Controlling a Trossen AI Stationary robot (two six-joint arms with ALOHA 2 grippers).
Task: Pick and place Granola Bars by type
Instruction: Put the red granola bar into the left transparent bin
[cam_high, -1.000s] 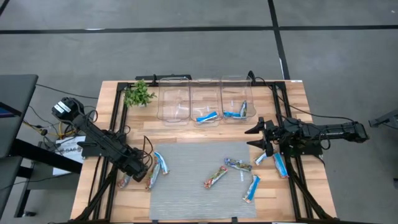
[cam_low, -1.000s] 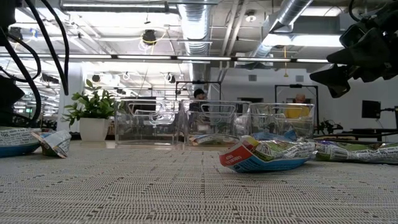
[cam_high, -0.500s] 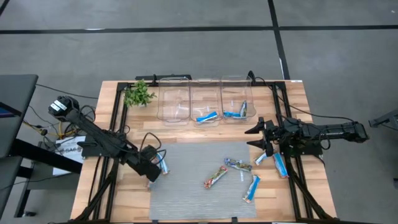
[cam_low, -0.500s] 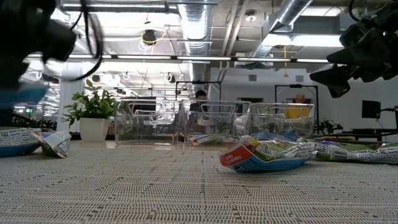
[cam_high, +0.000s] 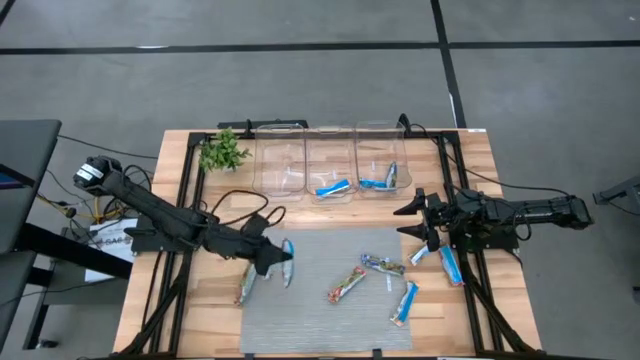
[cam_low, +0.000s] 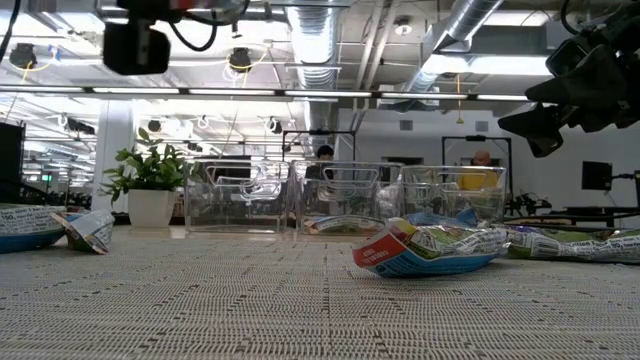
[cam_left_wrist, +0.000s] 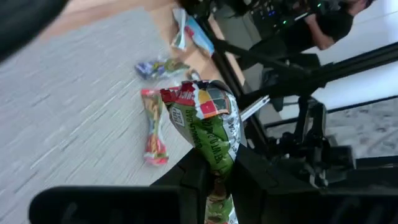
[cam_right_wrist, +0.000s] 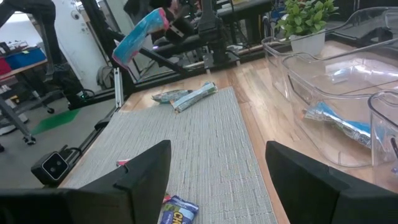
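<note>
Granola bars (cam_high: 346, 284) are mostly lying unsorted; we are carrying one in our clenched left gripper (cam_high: 278, 258), bins (cam_high: 330, 160) holding three, right gripper (cam_high: 412, 220) gaping idle.

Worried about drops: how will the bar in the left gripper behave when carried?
The bar sticks out past the left gripper with only a slight bend, so probably fairly stiff and light. Its wrapper looks glossy and it is pinched near one end, so it might slip or swing.

We see two matte-black jointed arms, loose black cables looping along left arm (cam_high: 160, 215) (right arm (cam_high: 520, 213) tidier), blunt dark fingers.
</note>
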